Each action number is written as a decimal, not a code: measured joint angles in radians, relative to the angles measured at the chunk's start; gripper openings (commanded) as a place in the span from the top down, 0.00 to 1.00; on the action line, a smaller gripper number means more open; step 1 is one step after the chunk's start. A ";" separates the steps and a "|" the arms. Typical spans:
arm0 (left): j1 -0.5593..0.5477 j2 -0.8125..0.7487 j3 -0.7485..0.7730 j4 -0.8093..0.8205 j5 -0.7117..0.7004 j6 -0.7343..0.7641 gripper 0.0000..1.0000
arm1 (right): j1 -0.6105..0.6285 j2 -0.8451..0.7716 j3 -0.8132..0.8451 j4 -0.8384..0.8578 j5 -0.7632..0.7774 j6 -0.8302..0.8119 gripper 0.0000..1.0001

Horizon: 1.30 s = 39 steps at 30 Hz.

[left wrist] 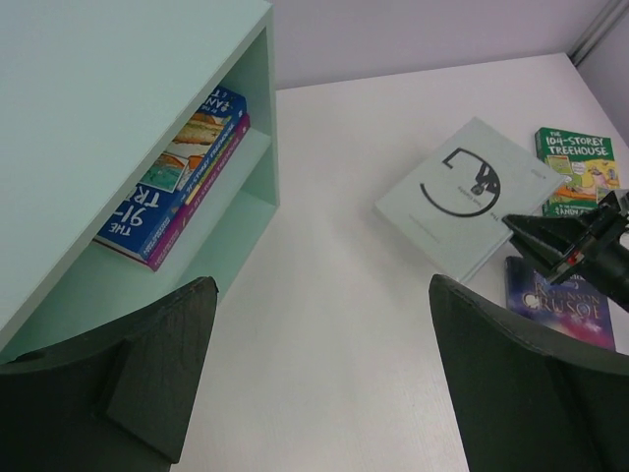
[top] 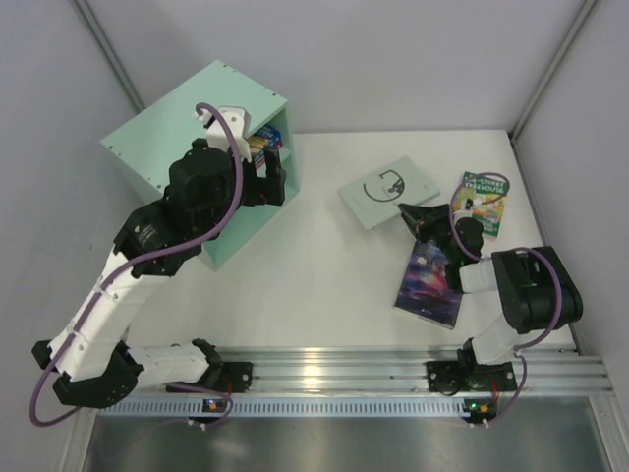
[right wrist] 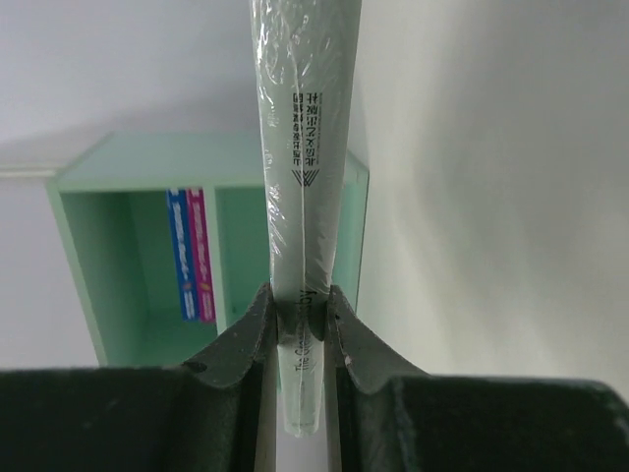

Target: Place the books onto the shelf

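Bare tabletop [top: 324, 265] at the frame's centre leaves open passage between the shelf [top: 187, 128], upper left, and the pale book [top: 388, 192]. The left gripper [top: 273, 180] stands before the shelf's opening. Two books [top: 265, 140] take up part of one compartment.

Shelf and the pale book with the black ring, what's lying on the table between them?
Nothing: only bare white table between the shelf and the pale book, clearest in the left wrist view.
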 measured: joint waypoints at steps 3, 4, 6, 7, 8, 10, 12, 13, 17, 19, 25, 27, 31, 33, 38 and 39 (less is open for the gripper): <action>0.008 0.042 0.037 -0.021 -0.014 0.006 0.06 | 0.102 0.016 -0.007 -0.010 -0.026 0.009 1.00; 0.011 0.056 0.047 -0.029 -0.017 0.006 0.06 | 0.131 0.028 -0.006 -0.003 -0.031 0.015 1.00; 0.016 0.084 0.065 -0.045 -0.021 0.006 0.06 | 0.187 0.057 -0.003 0.014 -0.039 0.030 1.00; 0.019 0.093 0.069 -0.050 -0.020 0.005 0.06 | 0.210 0.076 0.005 0.016 -0.041 0.040 1.00; 0.019 0.097 0.070 -0.053 -0.020 0.003 0.05 | 0.240 0.099 0.019 0.014 -0.044 0.049 1.00; 0.020 0.098 0.070 -0.070 -0.019 -0.002 0.05 | 0.283 0.135 0.050 0.012 -0.038 0.058 1.00; 0.020 0.096 0.070 -0.077 -0.020 -0.003 0.03 | 0.330 0.170 0.094 0.007 -0.025 0.063 1.00; 0.020 0.095 0.070 -0.079 -0.020 -0.004 0.02 | 0.353 0.185 0.117 0.006 -0.018 0.065 1.00; 0.020 0.094 0.070 -0.092 -0.024 -0.011 0.02 | 0.431 0.240 0.201 0.016 0.016 0.071 1.00; 0.020 0.092 0.069 -0.104 -0.023 -0.014 0.01 | 0.467 0.280 0.251 0.021 0.036 0.074 1.00; 0.020 0.045 0.053 -0.122 -0.006 -0.014 0.01 | 0.563 0.413 0.412 0.004 0.109 0.087 1.00; 0.020 0.025 0.052 -0.123 -0.006 -0.012 0.01 | 0.594 0.449 0.455 -0.008 0.126 0.087 1.00; 0.020 -0.010 0.051 -0.122 -0.012 -0.002 0.01 | 0.644 0.546 0.570 -0.027 0.169 0.085 1.00; 0.021 -0.023 0.049 -0.122 -0.012 0.001 0.01 | 0.660 0.581 0.610 -0.034 0.184 0.086 1.00; 0.022 -0.042 0.042 -0.122 -0.001 0.014 0.02 | 0.697 0.663 0.707 -0.084 0.253 0.088 1.00; 0.022 -0.044 0.039 -0.122 0.000 0.018 0.01 | 0.700 0.666 0.707 -0.095 0.267 0.087 1.00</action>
